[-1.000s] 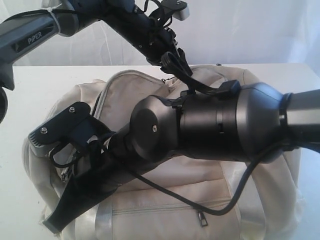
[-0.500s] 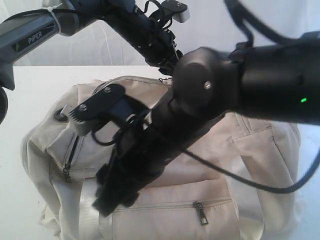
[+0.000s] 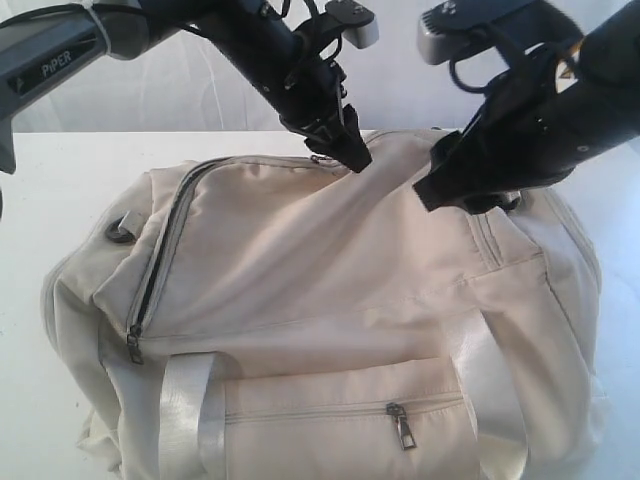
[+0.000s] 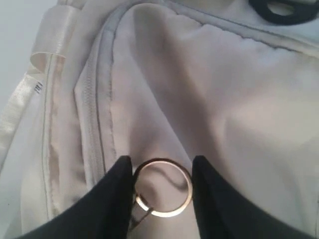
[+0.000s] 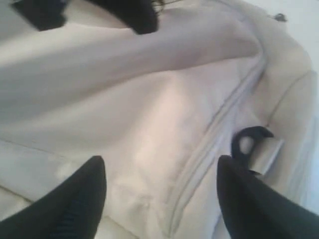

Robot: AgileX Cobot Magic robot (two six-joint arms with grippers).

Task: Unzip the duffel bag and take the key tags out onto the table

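The right arm, which a second ago lay low across the front of the duffel bag and hid most of it, has swung up and off to the right. The left arm has kept its place at the bag's far edge. The right end effector now hangs above the bag's right shoulder with its fingers spread wide and nothing between them. The wrist view shows cream fabric, a zip seam and a black D-ring below it, and the left fingers at the top left. Backing off this way probably clears room for the zipper to travel.

The left end effector is down on the top panel, its two fingers closed against either side of a metal ring pull beside the zip seam. Gripping the ring across its width looks meant to give a firm handle for dragging the slider along.

The bag sits on the white counter, its front pocket zipped. A dark line runs along the main zipper at the left end. I cannot tell whether it is parted there. The key tags are not in view, presumably inside.
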